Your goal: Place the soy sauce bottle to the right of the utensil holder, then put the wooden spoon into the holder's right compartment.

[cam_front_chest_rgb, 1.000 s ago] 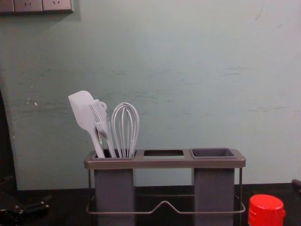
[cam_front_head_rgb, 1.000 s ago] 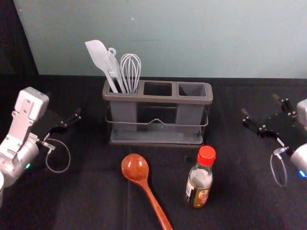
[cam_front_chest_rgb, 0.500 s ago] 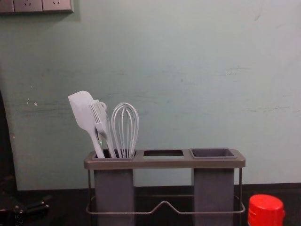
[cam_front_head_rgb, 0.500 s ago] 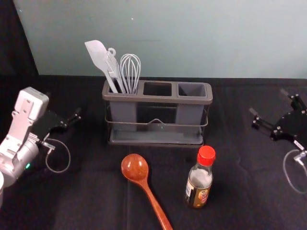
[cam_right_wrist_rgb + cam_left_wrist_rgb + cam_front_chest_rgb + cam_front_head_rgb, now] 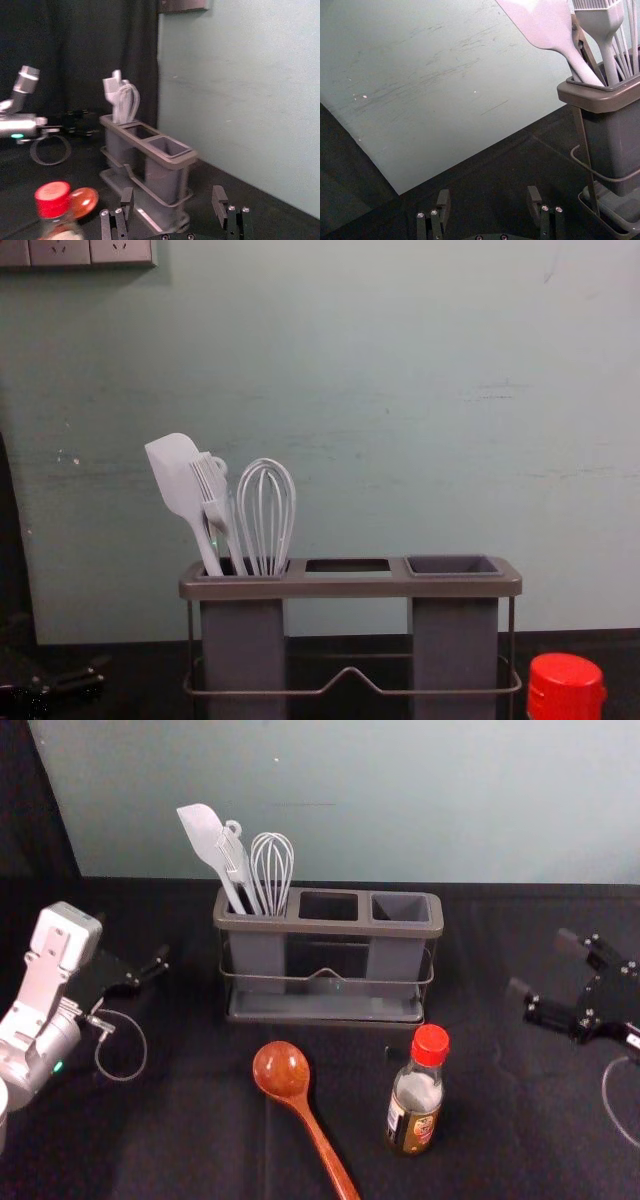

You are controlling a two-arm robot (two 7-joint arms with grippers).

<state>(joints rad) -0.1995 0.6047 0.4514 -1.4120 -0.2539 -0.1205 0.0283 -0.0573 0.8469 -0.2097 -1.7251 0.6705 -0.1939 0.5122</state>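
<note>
The soy sauce bottle (image 5: 416, 1092), red-capped, stands upright in front of the right end of the utensil holder (image 5: 328, 927). To its left the wooden spoon (image 5: 300, 1096) lies on the table, bowl towards the holder. My right gripper (image 5: 541, 964) is open and empty at the head view's right edge, right of the bottle and holder; in the right wrist view the gripper (image 5: 173, 204) has its fingers wide apart, with the bottle (image 5: 55, 210) off to one side. My left gripper (image 5: 135, 968) is parked left of the holder; in the left wrist view the gripper (image 5: 489, 202) is open and empty.
A white spatula (image 5: 211, 846), a brush (image 5: 240, 870) and a whisk (image 5: 272, 870) stand in the holder's left compartment. The middle and right compartments hold nothing visible. Behind the black-covered table (image 5: 190, 1120) rises a pale wall (image 5: 450, 800).
My right gripper first shifted outward to the right, then turned and came slightly back towards the left in the head view. The left gripper, bottle, spoon and holder have stayed put.
</note>
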